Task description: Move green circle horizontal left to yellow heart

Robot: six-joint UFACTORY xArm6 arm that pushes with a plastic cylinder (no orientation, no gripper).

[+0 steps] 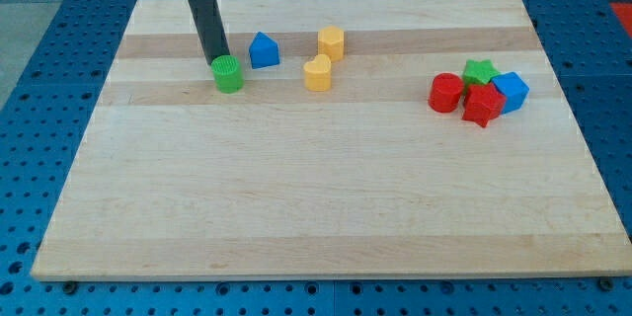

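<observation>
The green circle (228, 75) is a short green cylinder on the wooden board, in the view's upper left. The yellow heart (317, 73) lies to its right at about the same height in the view, with a gap between them. My tip (216, 60) is at the end of the dark rod that comes down from the view's top. It sits right at the green circle's upper left edge, touching or nearly touching it.
A blue block with a peaked top (263, 50) lies between the circle and the heart, slightly higher. A yellow hexagon (331, 42) lies above the heart. At the right cluster a red cylinder (445, 92), green star (479, 70), red star (483, 105) and blue block (511, 90).
</observation>
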